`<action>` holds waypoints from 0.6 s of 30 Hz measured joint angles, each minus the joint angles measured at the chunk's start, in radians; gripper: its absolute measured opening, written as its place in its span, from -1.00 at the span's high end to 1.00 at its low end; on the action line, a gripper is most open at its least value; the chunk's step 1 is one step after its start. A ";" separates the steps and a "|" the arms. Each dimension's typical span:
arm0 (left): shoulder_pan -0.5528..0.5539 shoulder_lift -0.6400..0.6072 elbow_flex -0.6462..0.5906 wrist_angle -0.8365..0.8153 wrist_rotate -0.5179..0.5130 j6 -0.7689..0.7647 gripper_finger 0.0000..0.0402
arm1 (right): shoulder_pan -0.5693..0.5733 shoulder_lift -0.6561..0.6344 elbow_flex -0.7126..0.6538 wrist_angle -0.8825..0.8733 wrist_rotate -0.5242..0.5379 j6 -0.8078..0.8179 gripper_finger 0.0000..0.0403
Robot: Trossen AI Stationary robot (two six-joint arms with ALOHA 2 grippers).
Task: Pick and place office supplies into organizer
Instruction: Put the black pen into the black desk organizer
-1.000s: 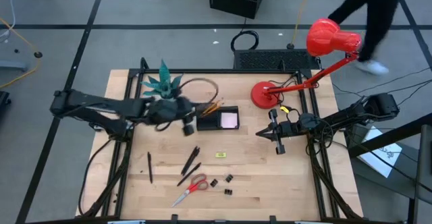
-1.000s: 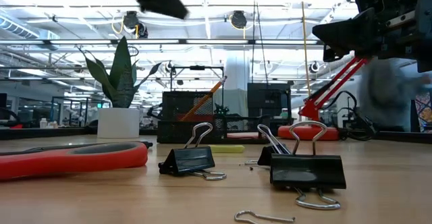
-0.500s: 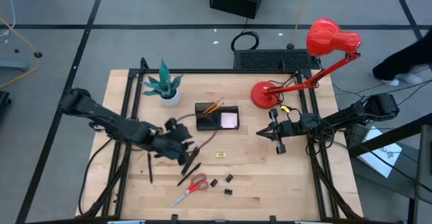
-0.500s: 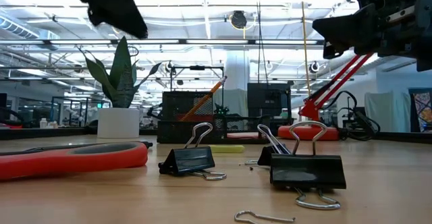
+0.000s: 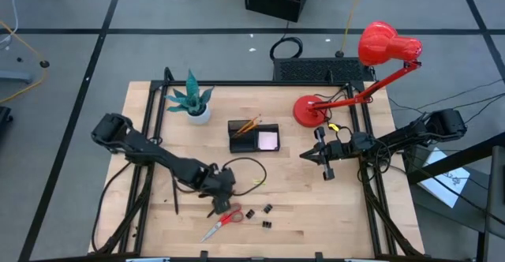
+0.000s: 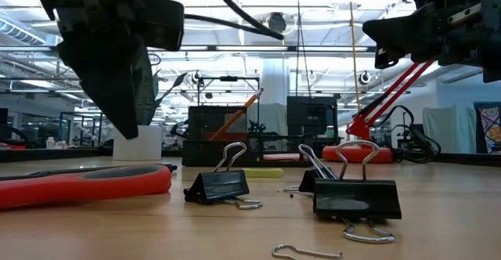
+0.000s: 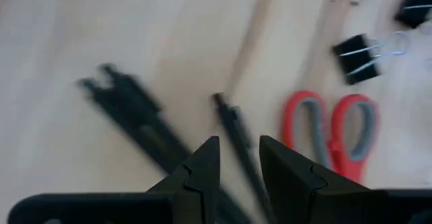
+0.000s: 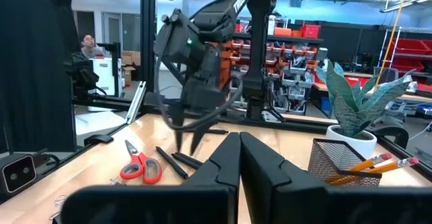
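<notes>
Left gripper (image 7: 237, 158) slightly apart, poised straight over a black pen (image 7: 237, 137) lying lengthwise between its fingertips, scissors (image 7: 337, 133) just beside.

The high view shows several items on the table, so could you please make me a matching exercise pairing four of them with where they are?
Things:
1. scissors
2. orange pencils
3. left claw
4. right claw

Places:
A. standing in the organizer
B. lying near the table's front edge, beside the binder clips
C. waiting by the red lamp's base
D. low over the black pens

Pairs: 1-B, 2-A, 3-D, 4-C
</notes>
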State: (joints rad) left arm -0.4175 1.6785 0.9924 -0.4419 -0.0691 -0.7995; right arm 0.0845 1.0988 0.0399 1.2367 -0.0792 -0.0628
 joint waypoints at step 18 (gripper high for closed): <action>-0.002 0.069 0.000 0.093 0.016 -0.008 0.44 | 0.000 0.000 0.000 -0.007 0.000 -0.001 0.98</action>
State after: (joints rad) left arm -0.4196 1.7477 0.9924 -0.3490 -0.0532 -0.8074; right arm 0.0845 1.0988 0.0396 1.2295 -0.0792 -0.0639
